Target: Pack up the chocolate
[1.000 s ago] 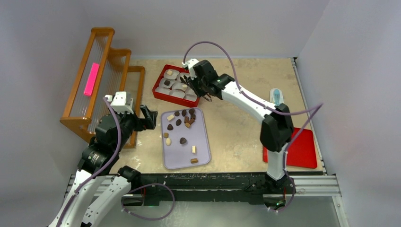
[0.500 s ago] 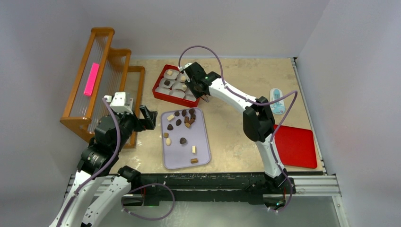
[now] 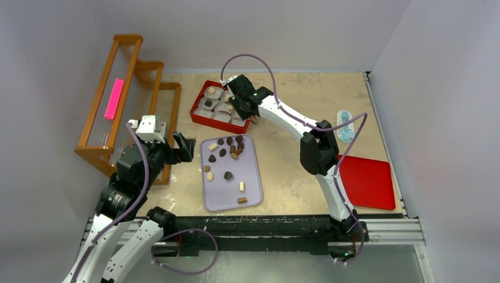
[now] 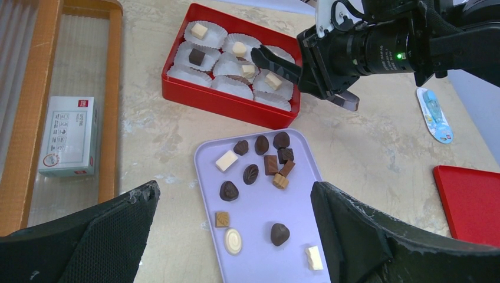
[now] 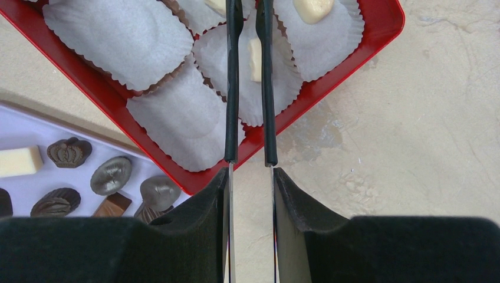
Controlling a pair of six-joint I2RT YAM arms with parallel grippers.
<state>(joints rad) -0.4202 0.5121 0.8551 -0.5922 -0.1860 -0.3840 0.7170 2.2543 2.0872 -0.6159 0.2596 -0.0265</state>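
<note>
Chocolate pieces (image 3: pixel 227 175), dark, light brown and cream-white, lie on a lilac tray (image 3: pixel 250 183), also in the left wrist view (image 4: pixel 259 206). Others sit in white paper cups in the red box (image 3: pixel 197 112). My right gripper (image 3: pixel 244 103) is over the box's near right corner, shut on black tongs (image 5: pixel 233 88). A cream-white piece (image 5: pixel 255 59) lies in a cup between the tong arms; I cannot tell whether it is pinched. My left gripper (image 3: pixel 186 144) is open and empty, left of and above the tray (image 4: pixel 233 190).
An orange wooden rack (image 3: pixel 127 88) with a pink strip (image 3: pixel 114 98) and a small white carton (image 4: pixel 68 135) stands at the left. A red lid (image 3: pixel 368 183) lies at the right front. A blue-white packet (image 3: pixel 345 125) lies beyond it.
My right arm has reached further left over the red box, bringing the tongs down towards its cups. The left arm has barely moved.
</note>
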